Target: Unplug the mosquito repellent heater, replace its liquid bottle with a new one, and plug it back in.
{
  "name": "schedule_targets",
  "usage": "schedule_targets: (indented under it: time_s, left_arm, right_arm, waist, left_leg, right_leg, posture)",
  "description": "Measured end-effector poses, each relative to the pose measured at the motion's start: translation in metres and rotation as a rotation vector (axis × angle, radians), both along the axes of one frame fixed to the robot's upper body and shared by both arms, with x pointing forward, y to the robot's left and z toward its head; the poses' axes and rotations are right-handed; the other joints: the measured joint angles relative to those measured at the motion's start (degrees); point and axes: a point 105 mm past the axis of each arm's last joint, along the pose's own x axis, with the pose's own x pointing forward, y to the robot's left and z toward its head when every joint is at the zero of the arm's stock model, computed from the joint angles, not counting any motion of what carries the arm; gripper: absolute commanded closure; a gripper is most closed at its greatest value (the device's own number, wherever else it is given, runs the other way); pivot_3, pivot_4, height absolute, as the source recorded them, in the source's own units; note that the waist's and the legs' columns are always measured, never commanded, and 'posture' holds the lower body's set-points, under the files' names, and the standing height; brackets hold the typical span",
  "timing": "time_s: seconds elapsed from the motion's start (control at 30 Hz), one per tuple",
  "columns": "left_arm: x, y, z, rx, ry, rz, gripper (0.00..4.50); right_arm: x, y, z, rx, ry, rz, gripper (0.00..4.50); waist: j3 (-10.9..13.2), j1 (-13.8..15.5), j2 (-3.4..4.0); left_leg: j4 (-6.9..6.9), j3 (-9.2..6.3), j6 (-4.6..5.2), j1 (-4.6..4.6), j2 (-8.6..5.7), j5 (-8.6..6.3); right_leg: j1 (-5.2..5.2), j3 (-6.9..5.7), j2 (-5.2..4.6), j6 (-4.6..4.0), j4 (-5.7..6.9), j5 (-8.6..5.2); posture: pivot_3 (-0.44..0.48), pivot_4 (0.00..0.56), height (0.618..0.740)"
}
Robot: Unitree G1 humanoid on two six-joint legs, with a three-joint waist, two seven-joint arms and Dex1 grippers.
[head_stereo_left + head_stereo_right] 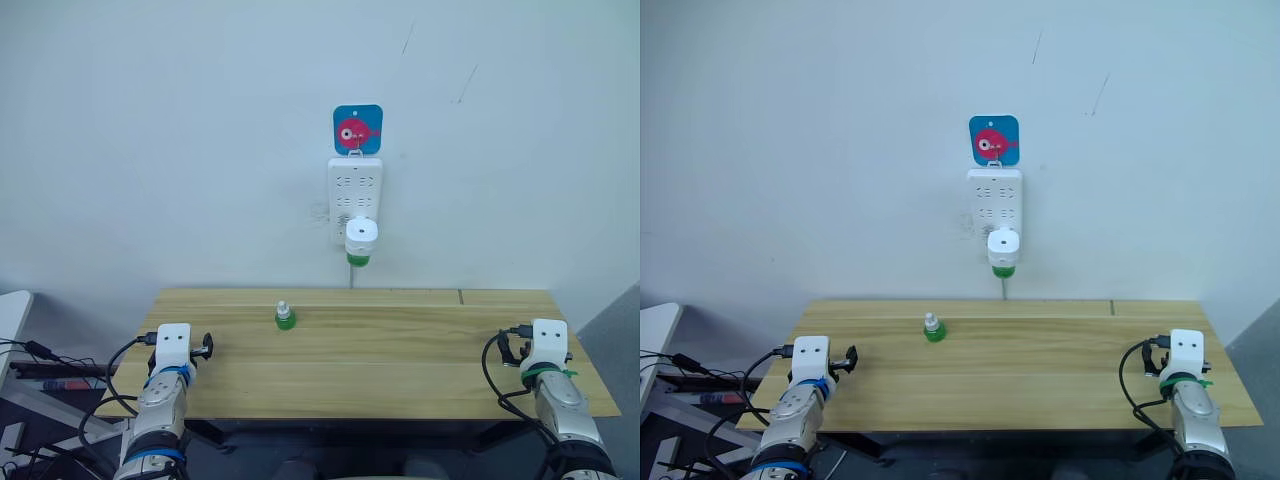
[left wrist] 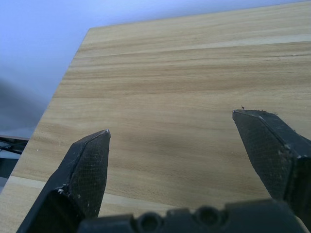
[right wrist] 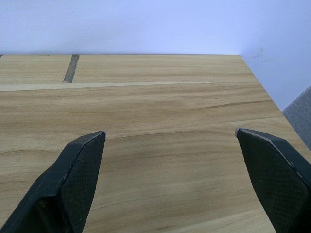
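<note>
Both grippers, left [image 2: 170,133] and right [image 3: 170,133], hover spread and empty. Far ahead between them the heater [image 1: 361,238] sits plugged into the power strip [image 1: 355,188]; the new bottle [image 1: 285,316] waits nearer.

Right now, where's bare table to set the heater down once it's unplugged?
Most of the table is bare. Only the small bottle stands on it, left of centre near the back. Free: the middle, between the left tool and the right tool, both open. The heater hangs on the power strip.

White heater [image 1: 361,238] (green-bottled) plugged into strip [image 1: 355,190]
</note>
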Motion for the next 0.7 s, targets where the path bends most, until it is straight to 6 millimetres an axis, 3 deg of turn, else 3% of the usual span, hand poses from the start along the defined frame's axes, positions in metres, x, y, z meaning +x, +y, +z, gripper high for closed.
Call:
schedule_targets:
  time_s: [0.53,0.7]
  left_arm:
    - [0.002,-0.003,0.003,-0.018,-0.017,-0.054,0.00]
    - [-0.002,0.005,0.007,0.007,-0.015,-0.073,0.00]
  right_arm:
    - [-0.005,0.019,-0.003,0.030,-0.025,0.023,0.02]
    - [-0.009,0.028,-0.002,0.034,-0.033,0.047,0.02]
  waist:
    - [0.11,-0.15,0.04]
    - [0.37,-0.35,0.18]
  left_leg:
    - [0.00,-0.03,0.01,0.00,0.00,-0.01]
    - [-0.02,-0.05,0.02,0.01,0.01,-0.02]
  right_leg:
    - [0.00,-0.03,0.00,-0.01,0.01,-0.02]
    - [0.00,-0.03,0.00,0.01,0.02,-0.07]
  posture:
    - [0.091,0.053,0.740]
    - [0.086,0.069,0.740]
